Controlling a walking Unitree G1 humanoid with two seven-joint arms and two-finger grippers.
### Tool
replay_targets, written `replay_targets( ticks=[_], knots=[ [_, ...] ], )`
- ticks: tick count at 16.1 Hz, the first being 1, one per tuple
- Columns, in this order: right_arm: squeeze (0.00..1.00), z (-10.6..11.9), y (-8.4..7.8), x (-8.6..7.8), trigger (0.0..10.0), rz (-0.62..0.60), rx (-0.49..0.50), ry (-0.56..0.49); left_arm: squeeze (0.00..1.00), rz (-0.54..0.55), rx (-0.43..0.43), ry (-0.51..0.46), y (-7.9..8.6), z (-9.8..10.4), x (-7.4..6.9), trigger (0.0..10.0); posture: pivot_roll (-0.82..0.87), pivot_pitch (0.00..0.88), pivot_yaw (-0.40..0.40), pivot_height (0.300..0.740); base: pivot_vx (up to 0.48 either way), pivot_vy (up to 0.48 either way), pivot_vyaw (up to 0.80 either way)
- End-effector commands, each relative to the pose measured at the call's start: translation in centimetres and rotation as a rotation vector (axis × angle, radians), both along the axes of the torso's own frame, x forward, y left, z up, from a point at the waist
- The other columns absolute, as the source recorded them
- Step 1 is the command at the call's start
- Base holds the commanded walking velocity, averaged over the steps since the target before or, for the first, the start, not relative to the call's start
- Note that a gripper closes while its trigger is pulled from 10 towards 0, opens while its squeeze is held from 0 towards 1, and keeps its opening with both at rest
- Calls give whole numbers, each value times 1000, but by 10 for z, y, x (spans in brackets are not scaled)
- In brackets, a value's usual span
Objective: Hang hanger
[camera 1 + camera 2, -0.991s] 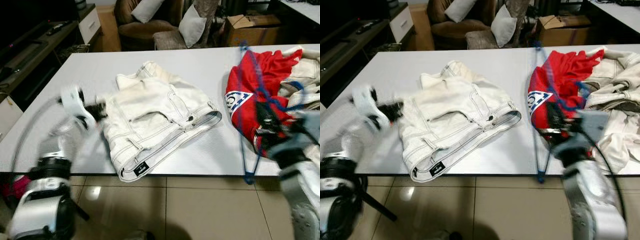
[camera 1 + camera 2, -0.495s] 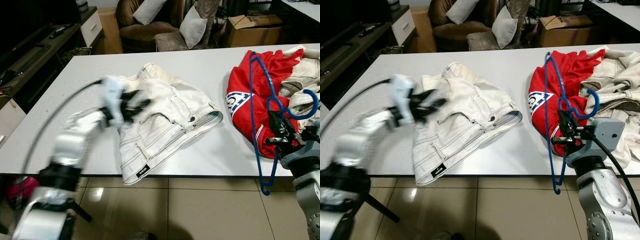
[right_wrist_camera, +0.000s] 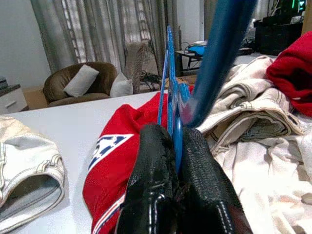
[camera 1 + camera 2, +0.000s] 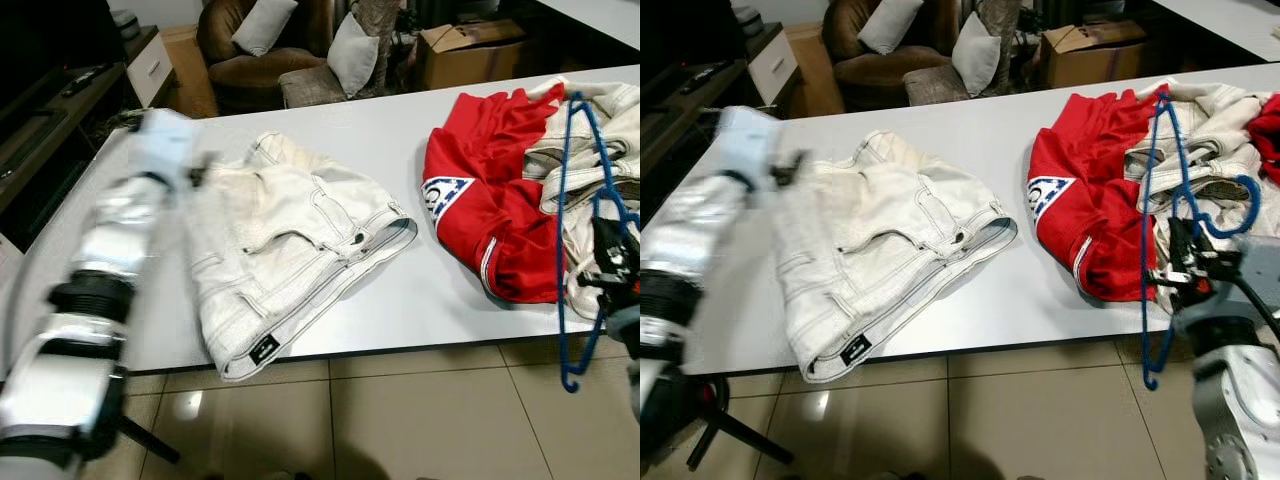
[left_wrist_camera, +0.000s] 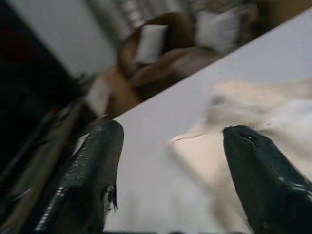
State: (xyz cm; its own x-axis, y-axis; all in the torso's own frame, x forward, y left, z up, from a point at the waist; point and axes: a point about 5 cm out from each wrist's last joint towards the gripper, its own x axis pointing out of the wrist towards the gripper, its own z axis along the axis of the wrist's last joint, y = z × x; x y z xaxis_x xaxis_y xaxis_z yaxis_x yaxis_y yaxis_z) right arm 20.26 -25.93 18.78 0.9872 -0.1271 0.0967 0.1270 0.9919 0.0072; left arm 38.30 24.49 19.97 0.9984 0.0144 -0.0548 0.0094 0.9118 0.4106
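Note:
A blue wire hanger (image 4: 1157,170) stands upright at the table's front right edge, its lower end hanging past the edge. My right gripper (image 4: 1185,262) is shut on it mid-frame; in the right wrist view the fingers (image 3: 151,185) are clamped on the blue wire (image 3: 222,48). Behind it lie a red shirt (image 4: 1080,200) and a pile of cream clothes (image 4: 1210,110). White denim shorts (image 4: 880,250) lie on the table's left half. My left arm (image 4: 120,220) is blurred over the shorts' left edge. The left gripper (image 5: 170,141) is open with nothing between its fingers.
The white table (image 4: 400,130) runs across the view, with tiled floor (image 4: 400,420) in front. Beyond it stand a brown armchair with pillows (image 4: 260,50) and a cardboard box (image 4: 470,50). A dark TV cabinet (image 4: 60,110) lines the left side.
My left arm has risen by the shorts' left edge. The right gripper still holds the hanger, which now stands more upright. The camera has shifted.

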Motion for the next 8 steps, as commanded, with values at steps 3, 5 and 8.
replay_targets(
  ticks=[3,5,8],
  knots=[
    [0,1,4,-8,10000,96,-44,54,1000,-367,-109,-85,-45,18,3,10000,-227,0,156,740,0,0,0],
    [0,0,3,-10,10000,104,-64,85,1000,-523,-220,-118,-82,24,5,10000,-250,0,152,740,0,0,0],
    [0,1,-5,-12,10000,60,-80,104,0,-853,-277,5,-144,6,-5,10000,-273,0,137,740,0,0,0]
  ],
)
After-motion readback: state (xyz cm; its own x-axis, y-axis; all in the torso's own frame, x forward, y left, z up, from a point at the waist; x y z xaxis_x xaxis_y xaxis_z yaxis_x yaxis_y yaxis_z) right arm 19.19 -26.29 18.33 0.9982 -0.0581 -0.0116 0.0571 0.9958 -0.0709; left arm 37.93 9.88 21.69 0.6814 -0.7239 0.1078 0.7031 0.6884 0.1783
